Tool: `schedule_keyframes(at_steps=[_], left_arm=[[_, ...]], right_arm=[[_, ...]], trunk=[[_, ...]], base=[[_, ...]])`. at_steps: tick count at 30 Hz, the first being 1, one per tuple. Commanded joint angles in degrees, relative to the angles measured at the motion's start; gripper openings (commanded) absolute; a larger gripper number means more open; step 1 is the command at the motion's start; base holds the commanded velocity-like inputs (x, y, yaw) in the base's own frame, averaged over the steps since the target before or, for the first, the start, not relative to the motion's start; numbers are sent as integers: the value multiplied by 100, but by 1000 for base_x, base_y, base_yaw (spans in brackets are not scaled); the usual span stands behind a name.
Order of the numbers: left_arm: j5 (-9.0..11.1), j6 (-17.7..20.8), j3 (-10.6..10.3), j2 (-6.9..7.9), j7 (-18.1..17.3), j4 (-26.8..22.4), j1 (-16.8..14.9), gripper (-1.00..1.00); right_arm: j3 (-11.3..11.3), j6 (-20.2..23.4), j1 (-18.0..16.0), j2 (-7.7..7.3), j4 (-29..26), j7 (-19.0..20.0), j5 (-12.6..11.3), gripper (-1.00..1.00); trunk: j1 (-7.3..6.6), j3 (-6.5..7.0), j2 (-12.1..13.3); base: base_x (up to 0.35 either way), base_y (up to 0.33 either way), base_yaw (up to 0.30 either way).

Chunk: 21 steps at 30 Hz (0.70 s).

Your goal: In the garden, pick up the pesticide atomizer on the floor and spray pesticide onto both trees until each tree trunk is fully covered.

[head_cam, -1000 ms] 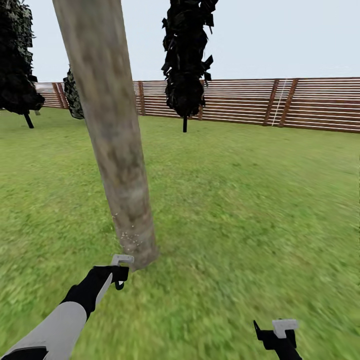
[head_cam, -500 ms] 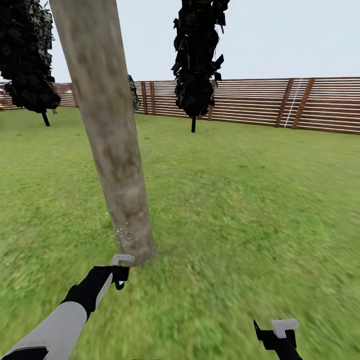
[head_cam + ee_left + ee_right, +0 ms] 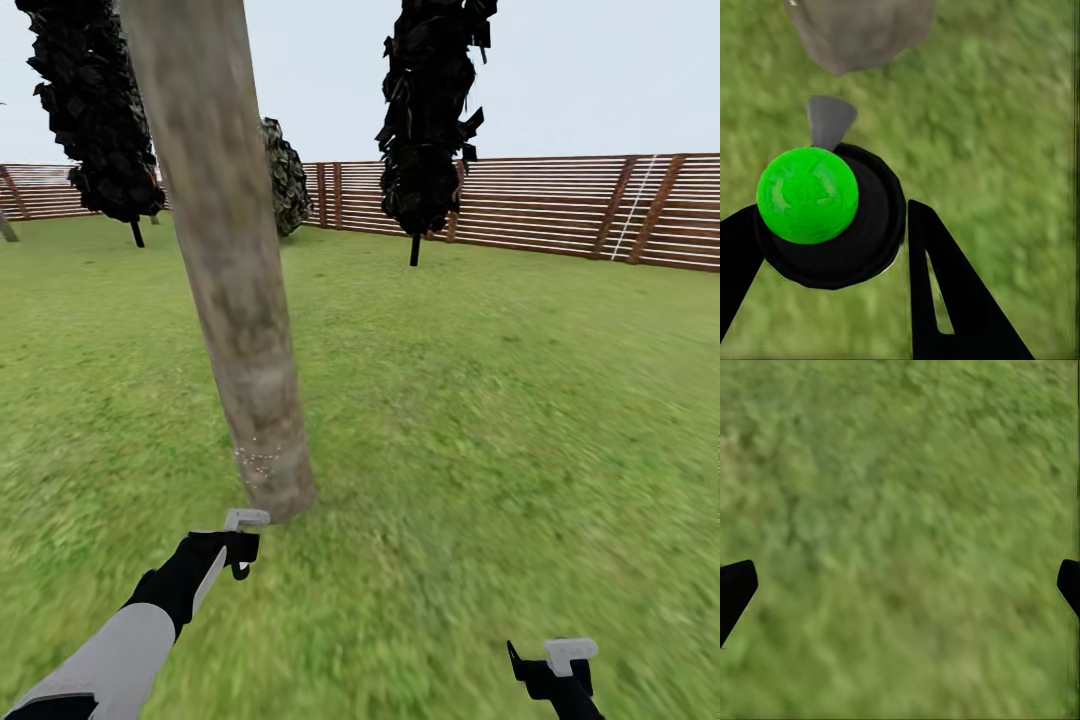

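Observation:
A thick, blotchy grey-brown tree trunk [image 3: 235, 290] leans up out of the garden's grass just ahead of me. Fine whitish specks of pesticide [image 3: 262, 462] dot its lowest part. My left gripper [image 3: 238, 548] hovers close to the trunk's foot, shut on the pesticide atomizer [image 3: 245, 519]. In the left wrist view the atomizer [image 3: 832, 217] is a black round body with a bright green ball on top and a grey nozzle, held between the gripper [image 3: 832, 251] fingers and pointing at the trunk's base [image 3: 859, 30]. My right gripper [image 3: 556, 668] hangs low over the grass, its fingertips [image 3: 736, 589] wide apart, open and empty.
A brown slatted fence [image 3: 560, 205] rings the lawn at the back. Two thin-trunked dark trees [image 3: 430, 110] [image 3: 95, 110] and a dark bush [image 3: 285, 175] stand in front of it. Open grass [image 3: 520, 400] stretches to my right.
The whole picture has slid rightward, so the camera has turned left; fence and dark trees shifted with it. Both arms keep their pose. The speckled patch on the trunk stays low.

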Motion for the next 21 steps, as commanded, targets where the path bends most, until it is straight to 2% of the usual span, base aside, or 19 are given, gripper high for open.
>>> schedule_keyframes(at_steps=[1, 5, 9, 11, 14, 17, 21], left_arm=[[-3, 0, 0, 2, -2, 0, -2, -100], [-10, 0, 0, 5, 4, 0, -2, -100], [-10, 7, -5, -3, 3, 0, 0, -100], [-46, 15, -10, -113, 21, 1, -1, -100], [-38, 17, -4, -110, 209, 42, 2, -100], [-28, 23, 0, -84, 347, 222, 3, -100], [-14, 26, 15, -156, 449, 254, 3, -100]], right_arm=[[0, 0, 0, 0, 0, 0, 0, 100], [0, 0, 0, 0, 0, 0, 0, 100], [0, 0, 0, 0, 0, 0, 0, 100], [0, 0, 0, 0, 0, -6, 0, 100], [0, 0, 0, 0, -4, -5, -2, 100], [0, 0, 0, 0, -4, -1, -1, 100], [0, 0, 0, 0, -1, 0, 0, 100]], trunk=[[0, 0, 0], [0, 0, 0], [0, 0, 0], [0, 0, 0], [0, 0, 0], [0, 0, 0], [0, 0, 0]], base=[[5, -275, 7], [56, -275, 22], [83, -275, 213], [106, -274, 270], [156, -244, 179], [113, -67, 26], [20, -9, 4]])
